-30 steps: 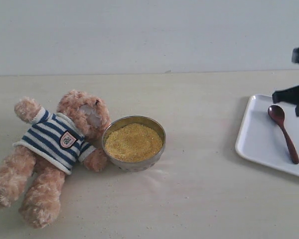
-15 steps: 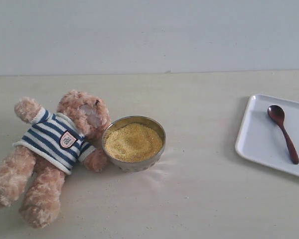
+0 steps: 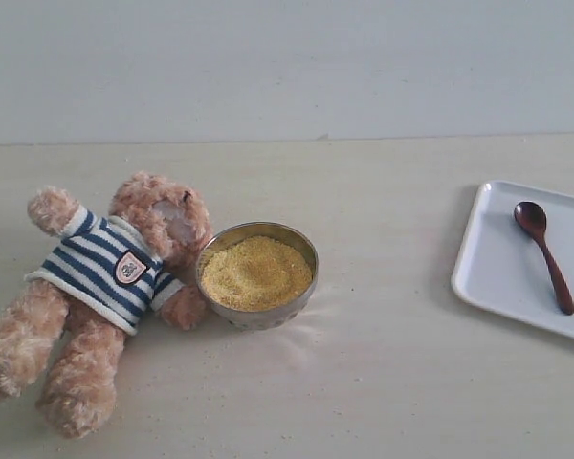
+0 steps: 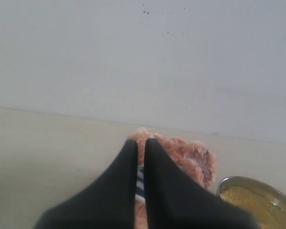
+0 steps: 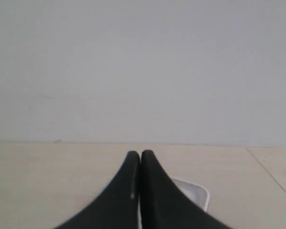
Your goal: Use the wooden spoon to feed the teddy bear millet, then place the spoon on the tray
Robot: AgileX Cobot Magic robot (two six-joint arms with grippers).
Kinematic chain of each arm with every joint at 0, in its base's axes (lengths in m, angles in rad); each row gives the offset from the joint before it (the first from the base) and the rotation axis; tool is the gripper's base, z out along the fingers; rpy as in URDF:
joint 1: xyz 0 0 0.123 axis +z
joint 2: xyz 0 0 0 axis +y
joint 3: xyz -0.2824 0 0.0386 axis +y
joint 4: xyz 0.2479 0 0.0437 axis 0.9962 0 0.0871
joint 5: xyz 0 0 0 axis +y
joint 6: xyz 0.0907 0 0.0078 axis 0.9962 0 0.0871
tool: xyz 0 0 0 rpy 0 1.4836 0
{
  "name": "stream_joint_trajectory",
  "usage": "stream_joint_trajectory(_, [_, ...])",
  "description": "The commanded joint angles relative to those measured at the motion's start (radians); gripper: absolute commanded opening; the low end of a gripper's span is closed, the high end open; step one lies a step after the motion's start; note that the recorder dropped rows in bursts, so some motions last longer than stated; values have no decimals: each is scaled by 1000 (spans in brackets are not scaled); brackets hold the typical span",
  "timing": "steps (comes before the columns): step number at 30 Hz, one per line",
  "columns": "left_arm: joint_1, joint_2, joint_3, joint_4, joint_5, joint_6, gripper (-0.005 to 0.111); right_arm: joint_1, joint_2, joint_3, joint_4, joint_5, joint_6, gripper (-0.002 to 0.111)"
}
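Observation:
The teddy bear (image 3: 105, 277) lies on its back at the left of the table, its head against a metal bowl (image 3: 256, 275) heaped with millet (image 3: 255, 273). The wooden spoon (image 3: 545, 254) lies on the white tray (image 3: 502, 273) at the right edge. No arm shows in the exterior view. In the left wrist view my left gripper (image 4: 140, 143) is shut and empty, with the teddy bear (image 4: 190, 157) and the bowl's rim (image 4: 252, 183) beyond it. My right gripper (image 5: 140, 153) is shut and empty, with a corner of the tray (image 5: 195, 193) behind it.
A pale wall runs behind the beige table (image 3: 383, 382). The tray reaches past the right edge of the exterior view.
The right arm, seen above the tray a second ago, has drawn back out of the exterior view. The spoon stays lying on the tray. Bear and bowl have not moved.

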Motion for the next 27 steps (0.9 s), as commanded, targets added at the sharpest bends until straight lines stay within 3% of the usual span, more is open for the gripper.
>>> stream_joint_trajectory(1, [-3, -5, 3, 3, -2, -2, 5, 23, -7, 56, 1, 2, -14, 0])
stream_joint_trajectory(8, [-3, -5, 3, 3, -2, -2, 5, 23, -7, 245, 1, -254, 95, 0])
stream_joint_trajectory(10, [-3, -5, 3, 3, -2, -2, 5, 23, -7, 245, 8, -114, 107, 0])
stream_joint_trajectory(17, [-3, -7, 3, 3, 0, -2, 5, 21, -7, 245, 3, 69, 86, 0])
stream_joint_trajectory(27, [-3, -7, 3, 3, 2, -2, 5, 21, -7, 245, 1, 66, 27, 0])
